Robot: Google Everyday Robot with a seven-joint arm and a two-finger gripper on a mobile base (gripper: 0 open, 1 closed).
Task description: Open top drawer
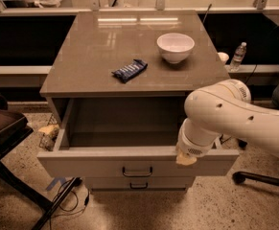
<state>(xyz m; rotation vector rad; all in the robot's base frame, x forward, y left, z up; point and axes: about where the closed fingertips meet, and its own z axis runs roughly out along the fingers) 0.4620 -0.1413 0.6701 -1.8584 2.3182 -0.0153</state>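
Grey-beige top drawer (pixel 96 163) stands pulled far out of the cabinet (pixel 91 56).
The opening looks nearly done; the next move calls for a short last pull or a release. The gripper (pixel 186 158) sits at the front's upper edge, right of the handle (pixel 137 171); its grip cannot be told.

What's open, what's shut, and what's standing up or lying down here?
top drawer: open, slid far out
drawer below: shut
white bowl: upright
blue snack packet: lying flat
water bottle: upright, far right
pincer: at the top drawer's front rim, right end
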